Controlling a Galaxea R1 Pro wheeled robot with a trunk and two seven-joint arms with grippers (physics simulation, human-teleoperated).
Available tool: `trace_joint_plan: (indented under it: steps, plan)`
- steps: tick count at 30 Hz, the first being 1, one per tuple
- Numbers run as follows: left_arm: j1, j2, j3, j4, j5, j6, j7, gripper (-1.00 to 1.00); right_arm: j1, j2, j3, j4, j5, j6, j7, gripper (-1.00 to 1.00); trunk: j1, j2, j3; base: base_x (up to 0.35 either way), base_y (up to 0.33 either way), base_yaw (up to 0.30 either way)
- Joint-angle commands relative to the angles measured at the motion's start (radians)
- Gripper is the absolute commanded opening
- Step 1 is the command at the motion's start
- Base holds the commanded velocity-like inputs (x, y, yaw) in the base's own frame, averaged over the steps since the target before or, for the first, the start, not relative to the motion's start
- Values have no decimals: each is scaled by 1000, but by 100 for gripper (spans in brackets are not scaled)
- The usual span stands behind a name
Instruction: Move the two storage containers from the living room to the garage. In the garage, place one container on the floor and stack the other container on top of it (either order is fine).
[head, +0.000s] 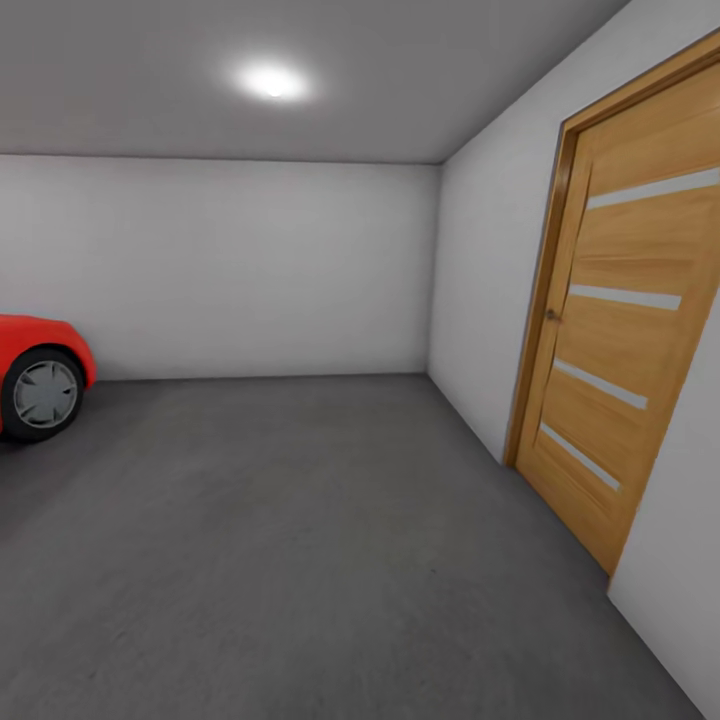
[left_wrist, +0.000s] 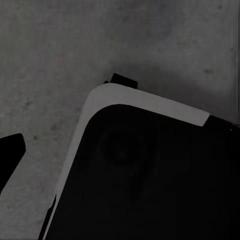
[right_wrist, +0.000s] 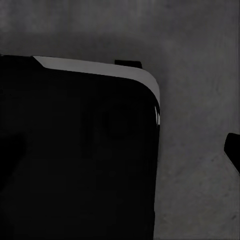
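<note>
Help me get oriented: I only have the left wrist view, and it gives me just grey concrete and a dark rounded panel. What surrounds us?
Observer: The head view has plain pale grey walls ahead and to the right.
Operator: Any vehicle?
Observer: Yes, the front end of a glossy red car with a grey-hubbed wheel, at the far left.
Operator: A way out?
Observer: A closed light-brown wooden door with pale horizontal strips sits in the right wall.

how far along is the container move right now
Done: the robot is in the garage, facing the dark concrete floor, red car and wooden door. In hand: nothing visible; wrist views look down at floor and the robot's dark base. Left: placing and stacking both containers.
</note>
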Motion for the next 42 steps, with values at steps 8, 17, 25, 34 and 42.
trace_joint_plan:
  steps: [8, 17, 25, 34, 42]
  plan:
    - [-1, 0, -2, 0, 4, -2, 1, 100, 0, 0, 2, 1, 3, -4, -2, 100, 1, 0, -1, 324, 0, 0]
    - [0, 0, -2, 0, 4, -2, 1, 100, 0, 0, 2, 1, 4, -4, -2, 100, 1, 0, -1, 325, 0, 0]
    - [0, 0, -2, 0, 4, -2, 1, 100, 0, 0, 3, 1, 4, -4, -1, 100, 1, 0, -1, 325, 0, 0]
    - [0, 0, -2, 0, 4, -2, 1, 100, 0, 0, 2, 1, 5, -7, -2, 100, 1, 0, -1, 325, 0, 0]
    - [0, 0, -2, 0, 4, -2, 1, 100, 0, -1, 3, 1, 4, -4, -1, 100, 1, 0, -1, 325, 0, 0]
